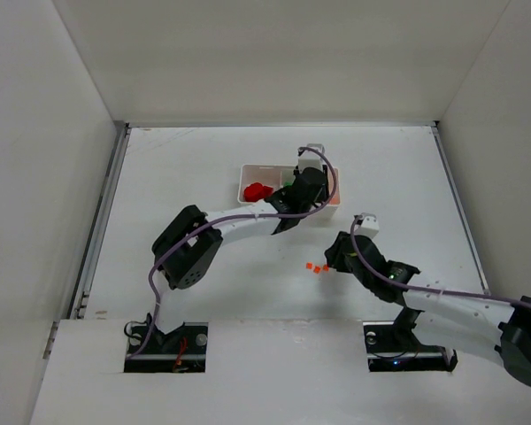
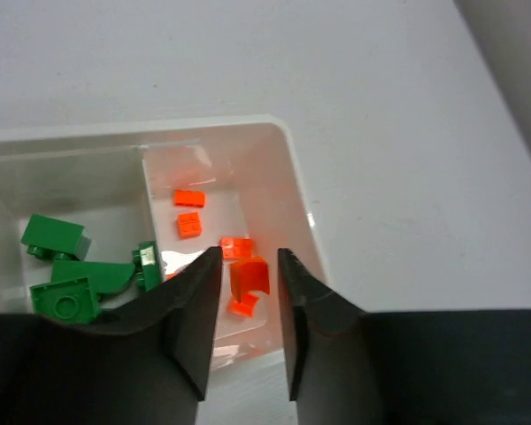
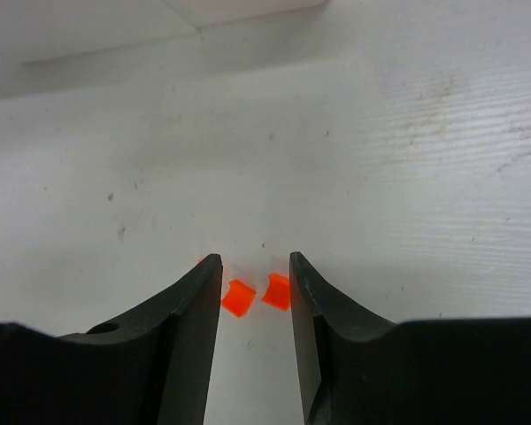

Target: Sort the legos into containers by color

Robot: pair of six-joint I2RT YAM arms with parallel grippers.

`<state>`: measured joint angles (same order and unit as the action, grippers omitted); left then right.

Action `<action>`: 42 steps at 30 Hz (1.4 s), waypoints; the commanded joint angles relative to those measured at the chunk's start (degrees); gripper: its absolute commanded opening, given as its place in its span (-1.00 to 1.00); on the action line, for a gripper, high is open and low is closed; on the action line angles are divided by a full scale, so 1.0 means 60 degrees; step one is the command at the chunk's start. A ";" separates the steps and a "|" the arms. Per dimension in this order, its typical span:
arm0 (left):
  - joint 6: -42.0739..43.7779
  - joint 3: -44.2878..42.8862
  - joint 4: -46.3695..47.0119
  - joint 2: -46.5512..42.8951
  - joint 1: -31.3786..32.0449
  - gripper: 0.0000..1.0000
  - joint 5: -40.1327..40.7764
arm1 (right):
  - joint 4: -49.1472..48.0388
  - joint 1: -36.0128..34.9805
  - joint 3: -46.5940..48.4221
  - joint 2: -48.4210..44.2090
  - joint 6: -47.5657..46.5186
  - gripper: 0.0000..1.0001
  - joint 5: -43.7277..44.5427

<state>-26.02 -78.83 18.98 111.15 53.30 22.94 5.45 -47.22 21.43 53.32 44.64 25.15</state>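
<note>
Hovers with left gripper (image 2: 250, 255) over white tray (image 2: 283, 146), jaws slightly parted, gripping nothing. Directly beneath the fingertips, in the end compartment: orange pieces (image 2: 189, 212). Just left, middle compartment: green bricks (image 2: 66, 274). Farther left: red bricks (image 1: 258, 191). Holds right gripper (image 3: 255, 258) open, empty, low over table (image 3: 380, 177), three loose orange bits (image 3: 237, 297) just ahead of its tips.

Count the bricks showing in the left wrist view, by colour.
Green studded plastic bricks: 4
Small orange plastic pieces: 6
Total: 10 showing, all in the white plastic tray; more may lie hidden.
</note>
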 commanded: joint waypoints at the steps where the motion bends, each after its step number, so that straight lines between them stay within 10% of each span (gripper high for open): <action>1: 0.0133 -0.0412 -0.0087 0.0166 -0.0218 -0.33 -0.0395 | 0.0277 -0.0499 0.0515 0.0384 0.0308 -0.14 0.0408; 22: -0.0687 0.5870 0.0352 -0.4477 0.1377 -0.27 -0.0073 | 0.2240 -0.1658 0.1599 0.2685 0.1817 -0.11 0.1478; 42: -0.1450 0.7557 0.0645 -0.5299 0.2519 -0.22 0.0102 | 0.3325 -0.2068 0.2917 0.4927 0.2374 -0.42 0.2020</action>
<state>-34.17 -34.09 20.75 79.44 66.87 22.61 24.12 -59.27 37.71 81.82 57.34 36.60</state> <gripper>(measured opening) 0.386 0.307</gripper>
